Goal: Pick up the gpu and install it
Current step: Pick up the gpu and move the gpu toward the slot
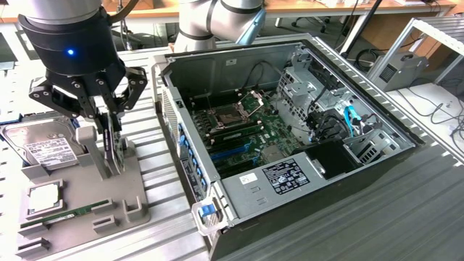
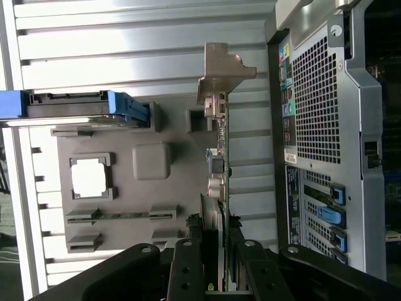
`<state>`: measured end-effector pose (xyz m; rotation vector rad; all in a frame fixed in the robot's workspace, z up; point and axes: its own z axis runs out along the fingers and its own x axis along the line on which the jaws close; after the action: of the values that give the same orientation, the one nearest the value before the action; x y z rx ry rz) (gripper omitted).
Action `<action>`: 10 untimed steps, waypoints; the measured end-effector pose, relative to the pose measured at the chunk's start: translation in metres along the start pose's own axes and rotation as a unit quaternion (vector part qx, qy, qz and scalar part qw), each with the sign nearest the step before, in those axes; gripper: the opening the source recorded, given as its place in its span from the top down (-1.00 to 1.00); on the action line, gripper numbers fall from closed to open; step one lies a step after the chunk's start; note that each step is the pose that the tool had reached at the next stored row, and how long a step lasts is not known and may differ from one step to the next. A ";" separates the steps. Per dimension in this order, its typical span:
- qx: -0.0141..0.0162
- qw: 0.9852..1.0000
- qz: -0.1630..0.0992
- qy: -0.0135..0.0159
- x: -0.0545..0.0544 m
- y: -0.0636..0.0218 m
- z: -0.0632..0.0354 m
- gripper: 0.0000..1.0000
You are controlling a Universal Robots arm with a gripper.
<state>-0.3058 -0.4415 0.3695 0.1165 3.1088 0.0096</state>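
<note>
Where the exterior view's left begins, a silver labelled hard drive (image 1: 45, 145) leans in a grey plastic holder tray (image 1: 81, 182), with a square silver processor chip (image 1: 45, 197) and a narrow green RAM stick (image 1: 65, 215) nearer the camera. Just right of these the black two-fingered gripper (image 1: 108, 128) reaches down, its jaws narrowed and clamped on the gpu (image 1: 112, 155), a thin black expansion card with a silver end bracket, standing upright on edge at the tray's slot. Further right sits the open grey metal computer case (image 1: 232, 54), its green motherboard (image 1: 254, 136) exposed
</note>
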 end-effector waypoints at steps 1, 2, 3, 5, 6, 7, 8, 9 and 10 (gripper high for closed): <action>0.000 1.000 0.000 0.000 0.000 0.0000 -0.0004 0.47; 0.000 1.000 0.000 0.000 0.000 0.0000 -0.0008 0.47; 0.000 1.000 0.000 0.000 0.000 0.0000 -0.0015 0.47; 0.000 1.000 0.000 0.000 0.000 0.0000 -0.0023 0.47; 0.000 1.000 0.000 0.000 0.000 0.0000 -0.0027 0.47; 0.000 1.000 0.000 0.000 0.000 0.0000 -0.0030 0.47; 0.000 1.000 0.000 0.000 0.000 0.0000 -0.0034 0.47; 0.000 1.000 0.000 0.000 0.000 0.0000 -0.0036 0.47; 0.000 1.000 0.000 0.000 0.000 0.0000 -0.0040 0.47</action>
<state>-0.3057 -0.4416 0.3735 0.1165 3.1088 0.0095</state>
